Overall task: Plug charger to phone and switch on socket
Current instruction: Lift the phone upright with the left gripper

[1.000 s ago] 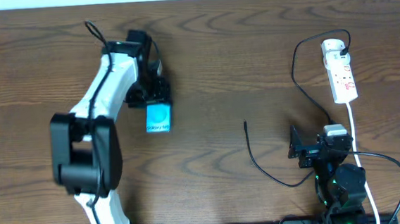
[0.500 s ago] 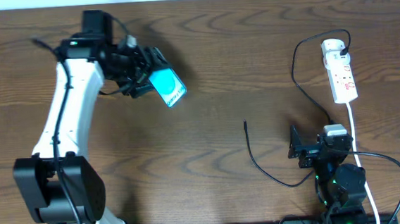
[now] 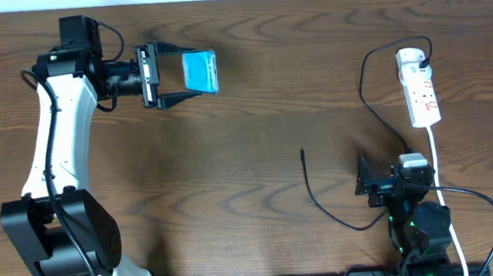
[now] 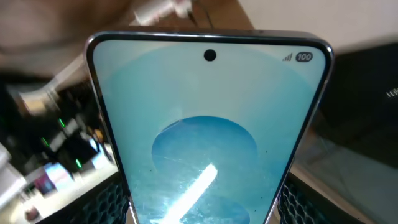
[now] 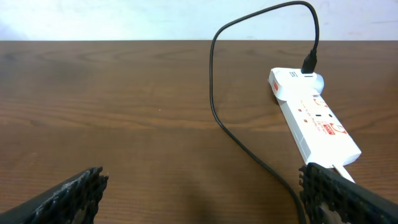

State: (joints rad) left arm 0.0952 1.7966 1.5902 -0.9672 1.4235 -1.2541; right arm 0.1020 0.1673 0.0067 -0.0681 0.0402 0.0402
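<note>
On brown wooden table [image 5: 124, 124], socket [image 5: 314, 121]; white wall [image 5: 124, 18] behind.

I have the phone [image 3: 199, 72] clamped between the fingers of my left hand [image 3: 209, 71], toward the far left, its teal screen lit and a small camera hole at its top edge. The white socket [image 3: 421, 91] lies flat at the far right of the bench, red markings on top. The thin black charger [image 3: 311, 194] plugs into the socket's round end and loops left. Its small tip lies loose mid-bench, well apart from the phone.
</note>
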